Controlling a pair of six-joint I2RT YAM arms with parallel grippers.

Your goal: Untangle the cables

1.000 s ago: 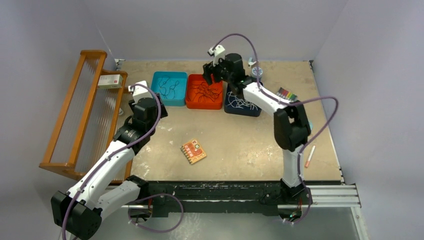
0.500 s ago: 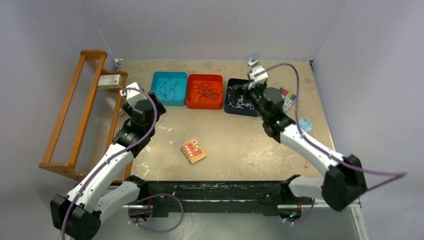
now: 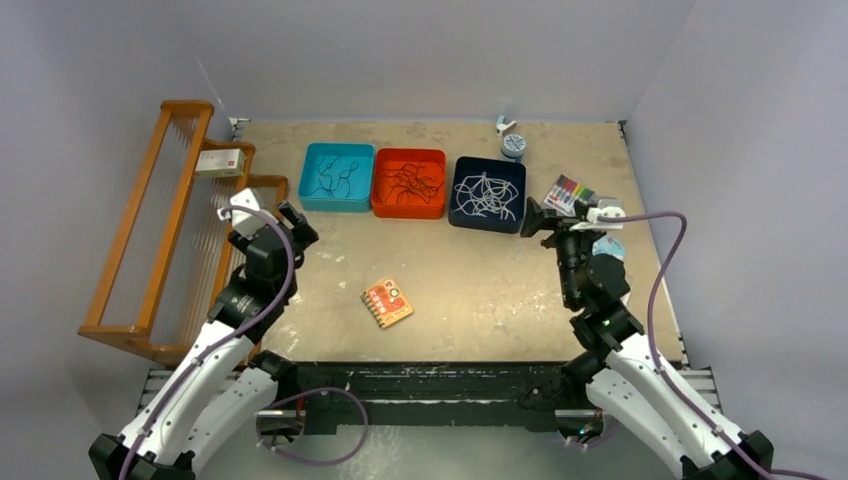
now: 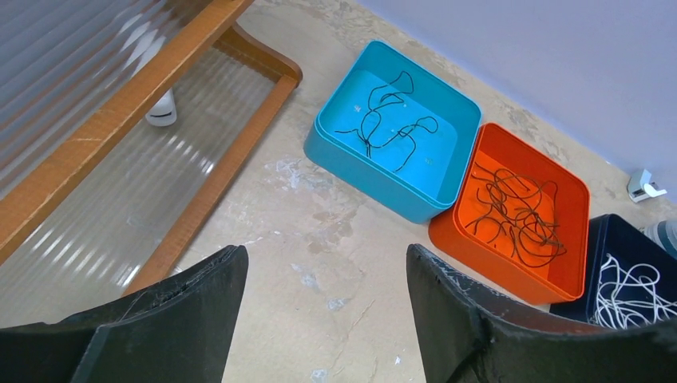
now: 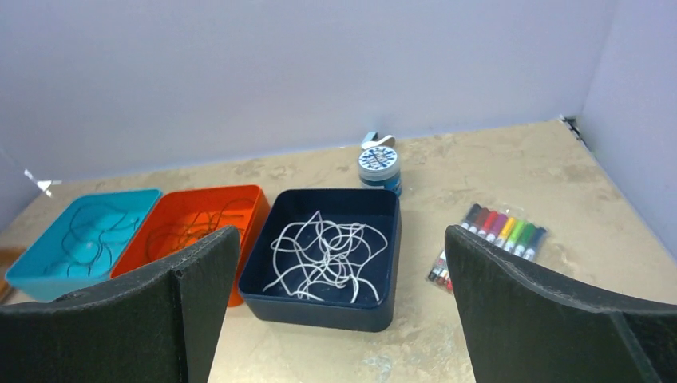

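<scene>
Thin black cables (image 3: pixel 337 178) lie in a light blue tray (image 3: pixel 313 200). A tangle of black cables (image 3: pixel 408 182) fills the orange tray (image 3: pixel 408 211), and white cables (image 3: pixel 485 195) lie in the navy tray (image 3: pixel 485 226). My left gripper (image 3: pixel 288 222) is open and empty above bare table, in front of the blue tray (image 4: pixel 375 171); the left wrist view shows its jaws wide apart (image 4: pixel 327 263). My right gripper (image 3: pixel 538 220) is open and empty, just right of the navy tray. In the right wrist view (image 5: pixel 342 255) it faces the white cables (image 5: pixel 323 251).
A wooden rack (image 3: pixel 150 230) with a small red and white box (image 3: pixel 222 162) stands along the left edge. An orange card (image 3: pixel 387 303) lies mid-table. A pack of markers (image 3: pixel 572 190), a round jar (image 3: pixel 513 145) and a blue disc (image 3: pixel 610 248) sit at the right.
My right arm swung from over the orange tray back and to the right, ending beside the navy tray. My left arm drew back a little toward the near left.
</scene>
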